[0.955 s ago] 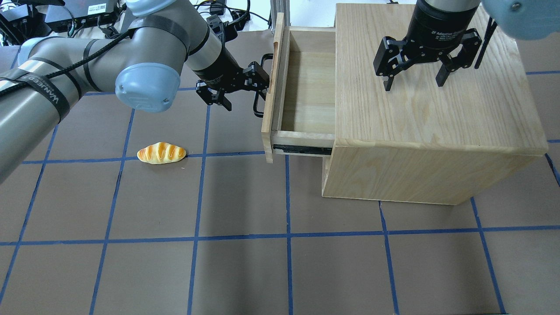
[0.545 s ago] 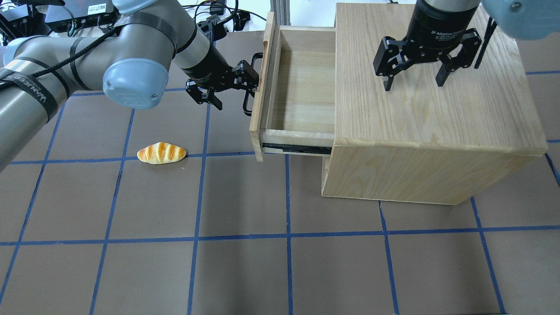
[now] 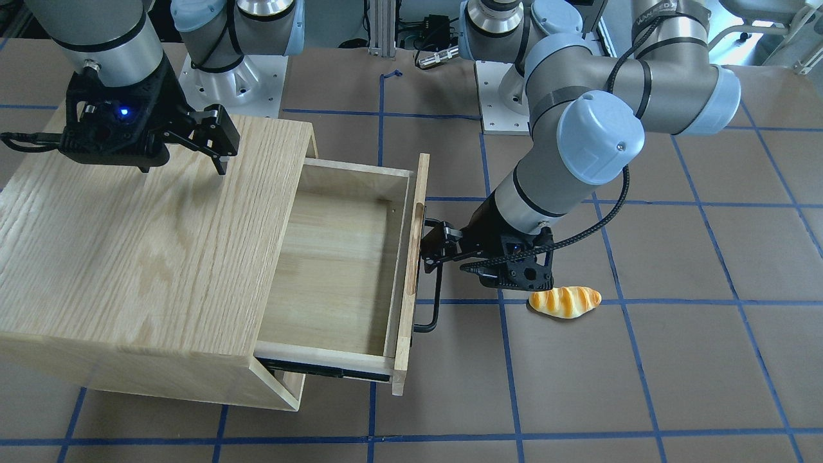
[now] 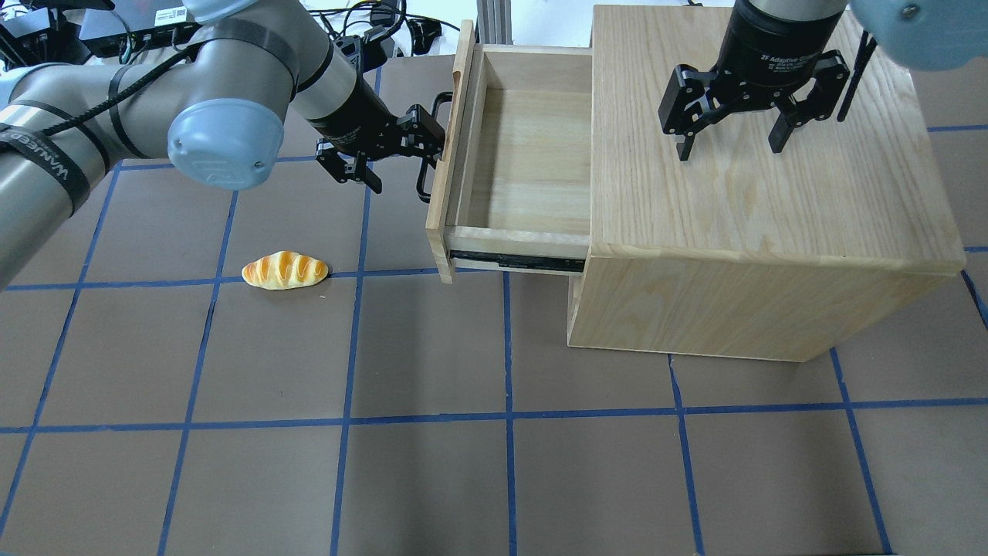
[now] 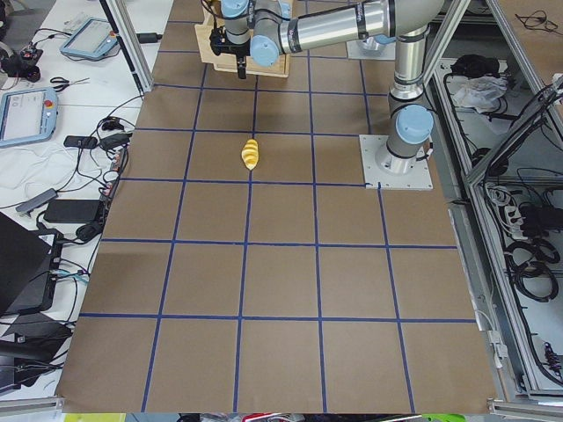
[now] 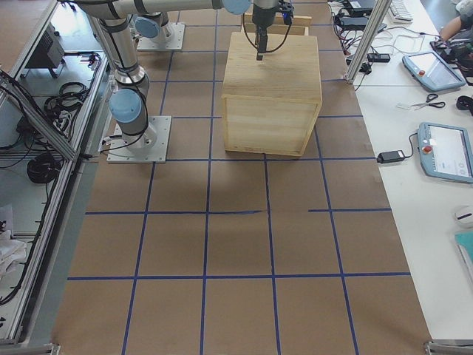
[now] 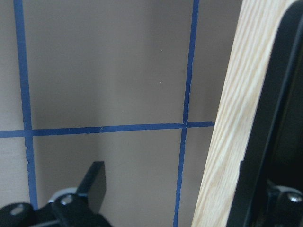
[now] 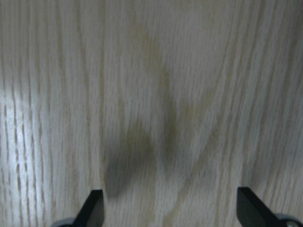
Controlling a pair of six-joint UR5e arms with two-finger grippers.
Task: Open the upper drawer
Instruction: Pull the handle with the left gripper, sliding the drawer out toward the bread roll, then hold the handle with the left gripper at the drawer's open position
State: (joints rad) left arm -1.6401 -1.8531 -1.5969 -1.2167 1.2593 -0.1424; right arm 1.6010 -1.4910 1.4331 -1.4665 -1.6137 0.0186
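Though wide apart, left tool (image 4: 407, 164) with one finger (image 4: 423, 131) behind upper drawer (image 4: 532, 154) handle (image 4: 422, 185); right tool (image 4: 729, 150) apart, empty

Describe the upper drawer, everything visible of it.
The upper drawer is a shallow pale-wood box, pulled well out of the oak cabinet on a black side slide, level, with nothing showing inside. Its front has an oval slot and a black bar handle. The left gripper, open, has one finger hooked at that handle.

Brown bench (image 4: 432, 479) with a blue tape grid, just an oak cabinet (image 4: 741, 301) and a bread roll (image 4: 285, 270) sitting on it, well apart.
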